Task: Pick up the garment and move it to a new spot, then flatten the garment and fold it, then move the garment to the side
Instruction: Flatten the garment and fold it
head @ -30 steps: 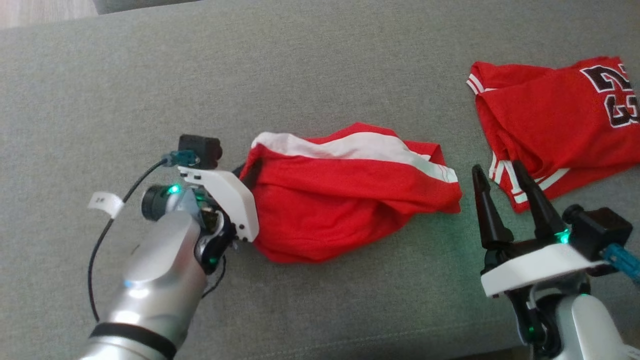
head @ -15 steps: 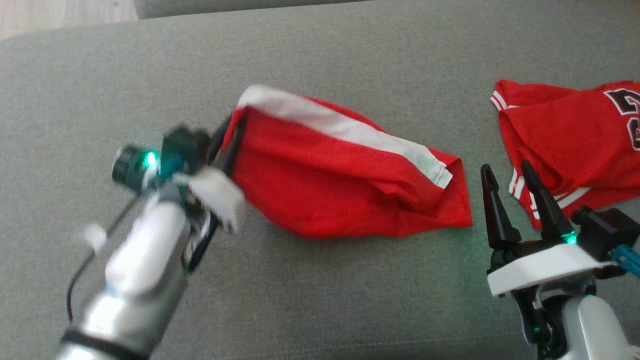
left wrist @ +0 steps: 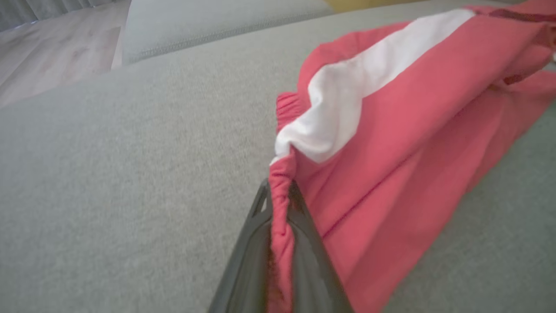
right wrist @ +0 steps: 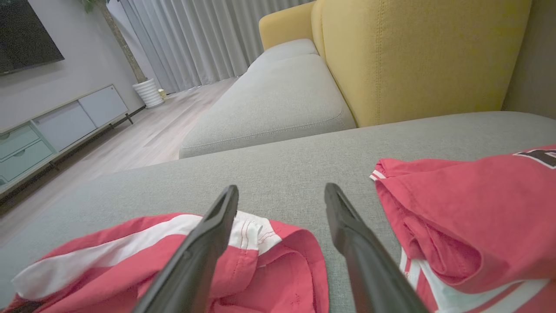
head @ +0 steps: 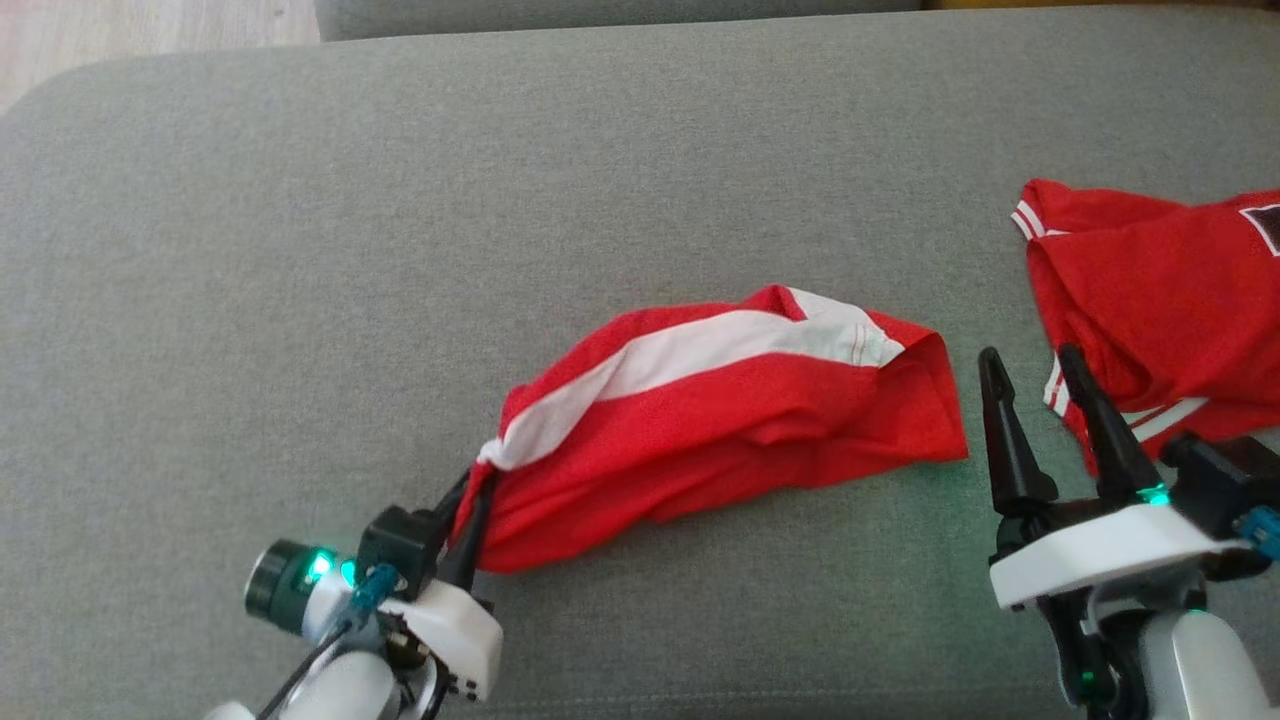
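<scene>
Red garment (head: 740, 430) lies bunched on the grey sofa cushion (head: 500, 200), its gathered edge pinched tight in the left end effector (head: 472, 500), probably best dragged low and steady, clear of the jersey (head: 1150, 290), right end effector (head: 1028, 353) gaping empty alongside.

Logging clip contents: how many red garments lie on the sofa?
2: shorts at centre, pinched by the left gripper; a jersey at the right edge, partly out of frame.

The left gripper (head: 478, 497) pinches the garment (head: 740, 420) between pressed-together fingers. The right gripper (head: 1030, 358) has fingers spread wide, pointing straight ahead of its wrist.
</scene>
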